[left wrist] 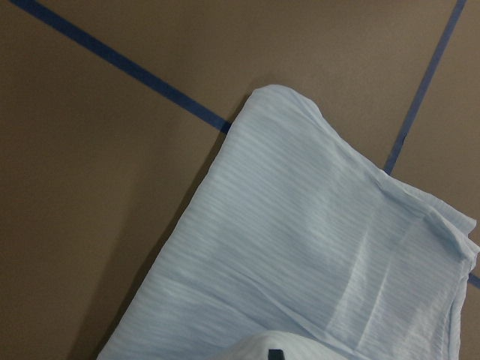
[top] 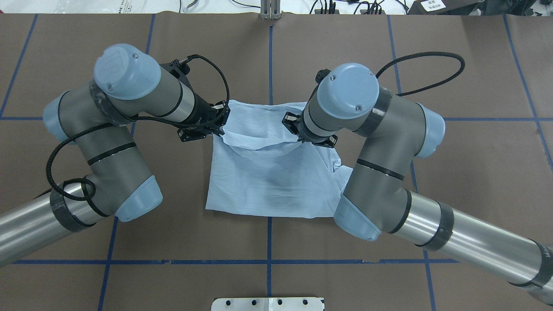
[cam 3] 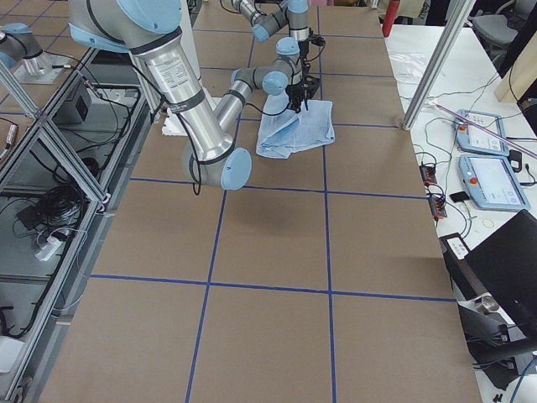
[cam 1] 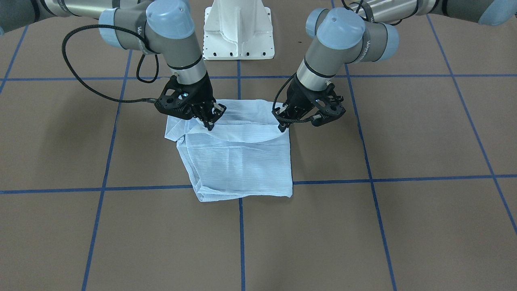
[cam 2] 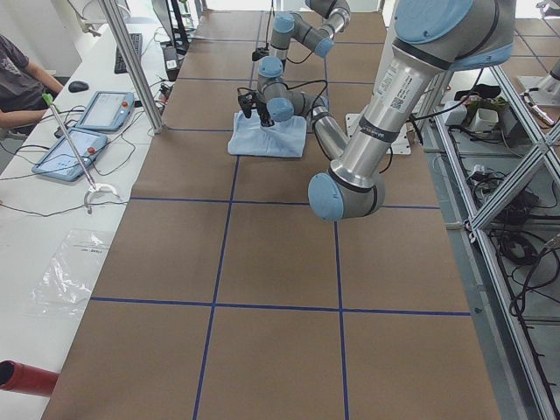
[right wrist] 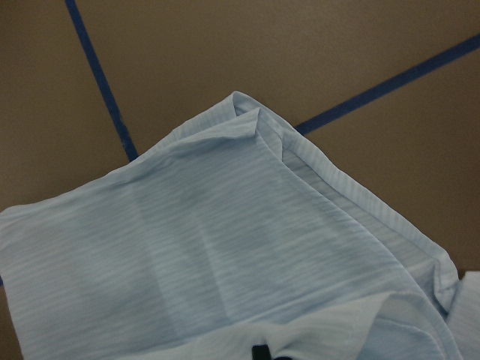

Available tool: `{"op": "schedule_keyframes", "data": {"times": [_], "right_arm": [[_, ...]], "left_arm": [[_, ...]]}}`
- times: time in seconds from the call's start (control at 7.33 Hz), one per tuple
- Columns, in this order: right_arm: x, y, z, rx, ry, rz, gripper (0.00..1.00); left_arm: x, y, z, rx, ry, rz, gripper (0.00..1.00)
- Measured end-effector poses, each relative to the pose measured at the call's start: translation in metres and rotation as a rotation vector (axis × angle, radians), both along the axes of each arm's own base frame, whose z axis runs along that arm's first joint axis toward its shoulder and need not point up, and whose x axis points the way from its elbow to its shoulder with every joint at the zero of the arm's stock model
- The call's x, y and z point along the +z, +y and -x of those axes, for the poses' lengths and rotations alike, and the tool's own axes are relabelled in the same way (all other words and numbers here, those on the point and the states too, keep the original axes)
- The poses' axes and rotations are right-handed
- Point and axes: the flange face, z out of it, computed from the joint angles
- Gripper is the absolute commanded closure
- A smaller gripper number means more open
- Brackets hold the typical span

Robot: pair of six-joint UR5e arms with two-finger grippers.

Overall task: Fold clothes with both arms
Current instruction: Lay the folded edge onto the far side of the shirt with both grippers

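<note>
**Front-facing view:** One shirt (cam 1: 238,161) lies folded on the brown table (cam 1: 404,226), over a crossing of blue tape lines, in front of the white base (cam 1: 238,36). There are two arms. The right arm (cam 1: 173,40) is on the picture's left and the left arm (cam 1: 343,36) is on its right. The right gripper (cam 1: 210,123) is pressed together on a lifted edge of the shirt's top layer. The left gripper (cam 1: 281,127) pinches the same edge at its other end. The cloth sags in a curve between them, and the rest of the shirt lies flat below. The lettering on the wrist joints is cut off and cannot be read.

**Overhead view:** The shirt (top: 268,185) is at the middle of the table between the two arms. The raised edge is stretched from one gripper to the other.

**Left side view:** The shirt (cam 2: 267,138) is far off and small, under both grippers. A label on the near arm carries print too small to read. Two tablets (cam 2: 87,131) lie on the white bench (cam 2: 52,227), and a person's arm (cam 2: 22,87) shows at the edge.

**Right side view:** The shirt (cam 3: 302,130) lies under the far grippers.

**Left wrist view:** The shirt (left wrist: 315,247) spreads below the camera, with one corner over a tape line. A black fingertip shows at the bottom edge with cloth around it.

**Right wrist view:** The shirt (right wrist: 225,255) looks much the same here. A dark tip shows at the bottom edge among lifted cloth.
</note>
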Motion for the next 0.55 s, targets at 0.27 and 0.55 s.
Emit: {"op": "schedule_keyframes", "data": {"times": [0.27, 0.55], "right_arm": [[0.014, -0.041, 0.020, 0.021, 0.005, -0.005, 1.00], [0.014, -0.068, 0.032, 0.035, 0.017, 0.002, 1.00]], "left_arm": [[0.012, -0.026, -0.009, -0.018, 0.009, -0.016, 1.00], [0.026, -0.048, -0.029, -0.026, 0.015, -0.017, 1.00]]}}
